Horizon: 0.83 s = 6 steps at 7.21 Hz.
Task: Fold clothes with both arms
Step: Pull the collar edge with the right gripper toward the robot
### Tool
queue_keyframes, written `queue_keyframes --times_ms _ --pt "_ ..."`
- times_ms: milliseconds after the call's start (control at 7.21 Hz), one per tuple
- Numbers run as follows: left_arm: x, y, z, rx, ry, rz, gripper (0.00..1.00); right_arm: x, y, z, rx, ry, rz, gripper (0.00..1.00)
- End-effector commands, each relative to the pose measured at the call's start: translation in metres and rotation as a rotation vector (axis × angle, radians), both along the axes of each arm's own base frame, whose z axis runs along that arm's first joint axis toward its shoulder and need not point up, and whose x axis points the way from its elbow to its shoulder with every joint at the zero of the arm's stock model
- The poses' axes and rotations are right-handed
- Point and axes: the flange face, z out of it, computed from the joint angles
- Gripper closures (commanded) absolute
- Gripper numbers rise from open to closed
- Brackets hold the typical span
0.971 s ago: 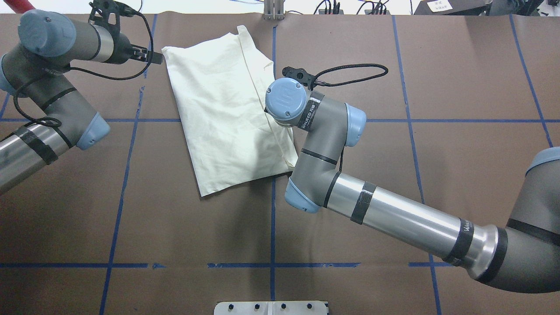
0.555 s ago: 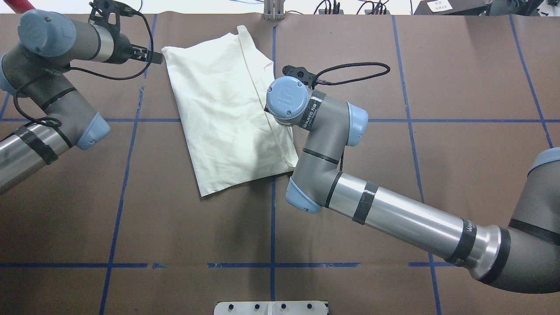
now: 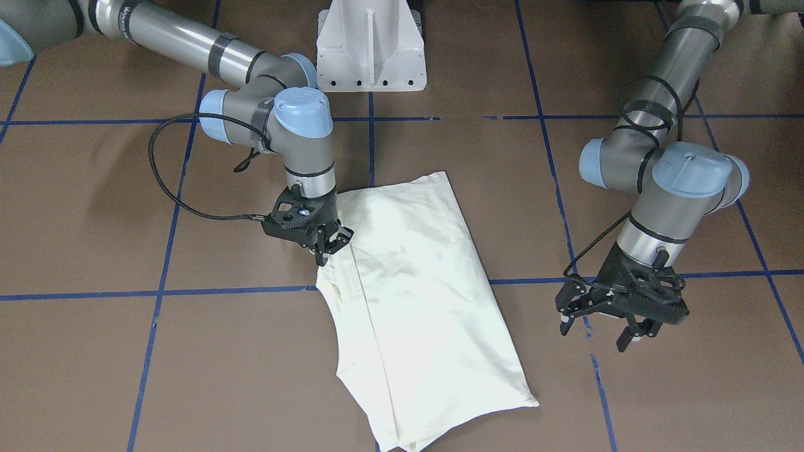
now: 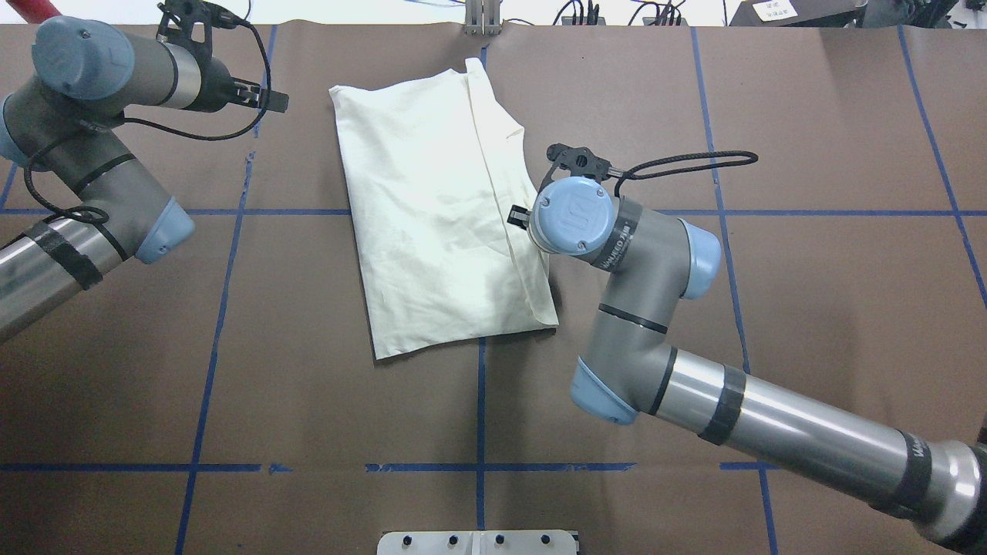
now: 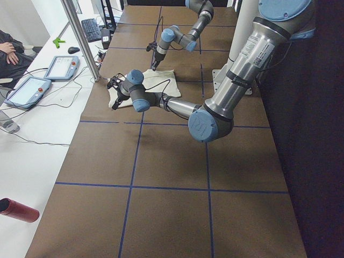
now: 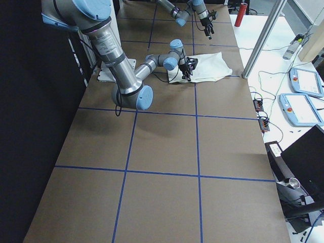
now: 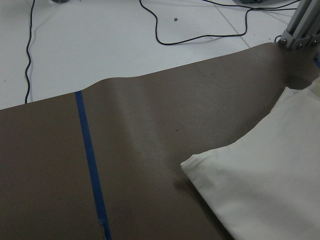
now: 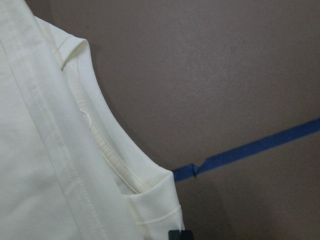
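Now, front-facing view: the folded T-shirt lies plain side up on the desk, out from the pedestal base. The right gripper has its fingers pinched on the collar-side edge. The left gripper has its fingers spread, holding nothing. Overhead view: the T-shirt has slid rightward relative to the pedestal base, clearing the left gripper. This is probably a repositioning drag before the next fold.

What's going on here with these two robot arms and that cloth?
Two robot arms are folding a cream T-shirt that lies folded on the brown table. The right gripper is pinching the shirt's edge near the collar. The left gripper hangs open off the shirt's other side, touching nothing.
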Motion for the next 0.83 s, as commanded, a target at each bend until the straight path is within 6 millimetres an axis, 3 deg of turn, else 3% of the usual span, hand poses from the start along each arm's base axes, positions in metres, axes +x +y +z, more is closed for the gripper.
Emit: queue_keyframes --times_ms 0,139,416,555,694 --pt "0.000 0.000 -0.001 0.001 0.000 0.000 0.00 0.023 0.062 0.016 0.044 -0.019 -0.018 1.00" --pt "0.002 0.001 -0.002 0.001 0.002 0.003 0.00 0.028 0.078 0.015 0.052 -0.032 -0.006 1.00" --pt "0.004 0.002 -0.003 0.004 0.004 0.006 0.00 0.026 0.084 0.020 0.048 -0.019 -0.011 1.00" --pt "0.004 0.002 -0.003 0.005 0.005 0.006 0.00 0.026 0.085 0.020 0.054 -0.012 -0.031 0.31" --pt "0.004 0.002 -0.003 0.005 0.005 0.006 0.00 0.025 0.086 0.016 0.091 0.003 -0.077 0.00"
